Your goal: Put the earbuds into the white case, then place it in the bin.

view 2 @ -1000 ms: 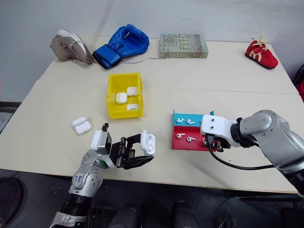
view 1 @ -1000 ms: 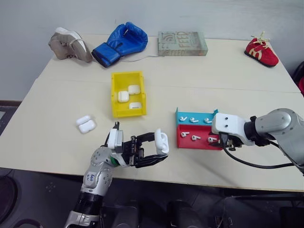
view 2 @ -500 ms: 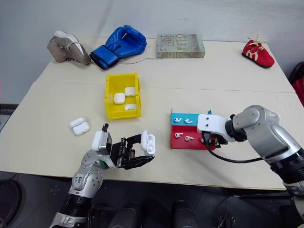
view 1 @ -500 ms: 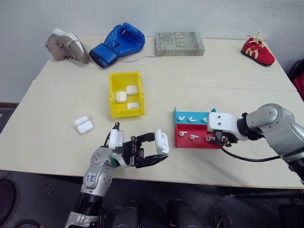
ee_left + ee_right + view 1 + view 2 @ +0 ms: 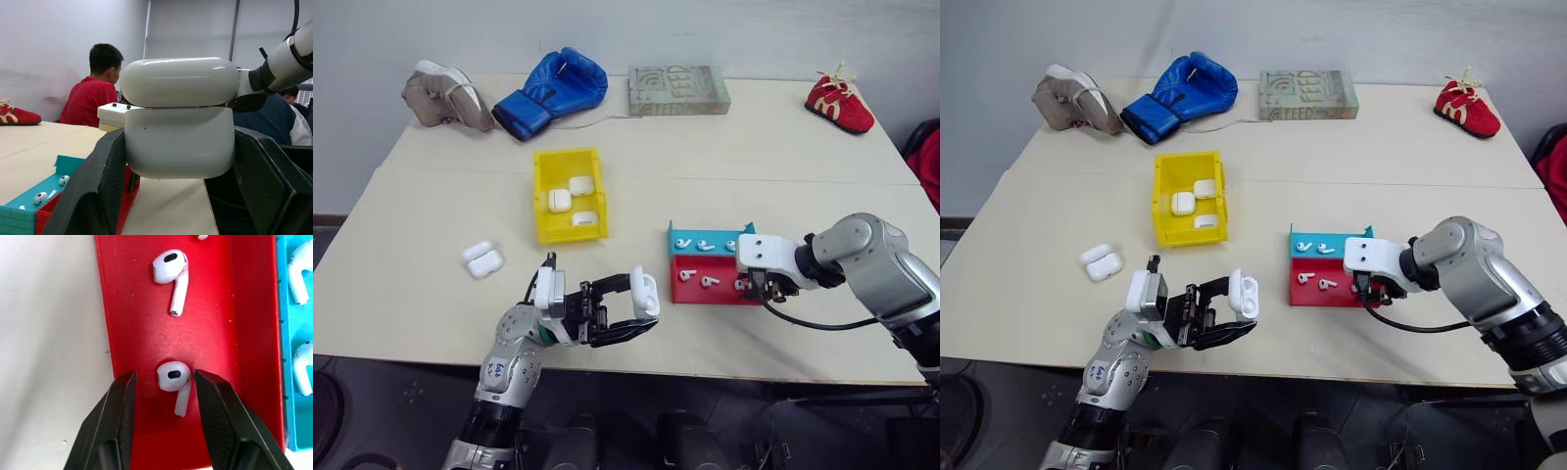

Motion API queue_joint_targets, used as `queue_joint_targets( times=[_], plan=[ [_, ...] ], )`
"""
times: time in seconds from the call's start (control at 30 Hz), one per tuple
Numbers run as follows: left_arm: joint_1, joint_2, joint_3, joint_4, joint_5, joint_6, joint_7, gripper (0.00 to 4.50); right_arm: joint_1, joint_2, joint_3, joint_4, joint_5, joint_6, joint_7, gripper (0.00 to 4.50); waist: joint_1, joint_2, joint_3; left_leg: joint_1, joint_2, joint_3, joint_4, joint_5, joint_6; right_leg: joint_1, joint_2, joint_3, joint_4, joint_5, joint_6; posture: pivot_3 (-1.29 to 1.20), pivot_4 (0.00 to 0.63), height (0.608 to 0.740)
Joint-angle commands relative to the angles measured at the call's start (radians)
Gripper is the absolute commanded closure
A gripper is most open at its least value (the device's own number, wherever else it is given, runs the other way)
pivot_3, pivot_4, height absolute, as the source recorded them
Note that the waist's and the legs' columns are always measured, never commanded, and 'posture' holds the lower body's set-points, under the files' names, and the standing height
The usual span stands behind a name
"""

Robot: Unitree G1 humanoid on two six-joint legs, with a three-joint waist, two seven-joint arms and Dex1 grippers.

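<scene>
Left eye view: three cases in the bin (image 5: pixel 544 201); left claw (image 5: pixel 641 311) grips one white case (image 5: pixel 645 292); right claw (image 5: pixel 164 387) parted around an earbud (image 5: pixel 174 383).

The left hand (image 5: pixel 641 311) holds a white case (image 5: pixel 646 292) above the surface (image 5: pixel 411 284). The right hand (image 5: pixel 762 290) reaches into the red tray (image 5: pixel 690 291). Three cases lie in the yellow bin (image 5: pixel 544 196).

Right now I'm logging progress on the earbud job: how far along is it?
Done: three closed cases lie in the yellow bin. In hand: the left end effector grips a white case with its lid open, and the right end effector sits open around an earbud in the red tray, not yet closed on it. Left: load the earbuds, bin the case; two more cases wait on the table.
</scene>
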Motion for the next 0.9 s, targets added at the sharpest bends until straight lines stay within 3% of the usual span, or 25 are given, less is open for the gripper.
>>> queue_joint_targets(
  times=[0.03,0.9],
  plan=[
    [0.008,0.006,0.004,-0.044,-0.007,-0.003,0.003,1.72,-0.023,0.011,-0.009,-0.008,-0.018,0.001,0.008,2.65,0.000,0.000,0.000,0.000,0.000,0.000,0.000,0.000,0.000,0.000,0.000,0.000,0.000,0.000,0.000,0.00,0.150,0.740],
    [0.013,0.018,0.005,-0.057,-0.006,-0.004,0.013,1.72,-0.019,0.030,-0.010,0.011,-0.066,0.019,0.039,2.65,0.000,0.000,0.000,0.000,0.000,0.000,0.001,0.000,0.000,0.000,0.000,0.000,0.001,0.000,0.000,0.00,0.150,0.740]
  ],
)
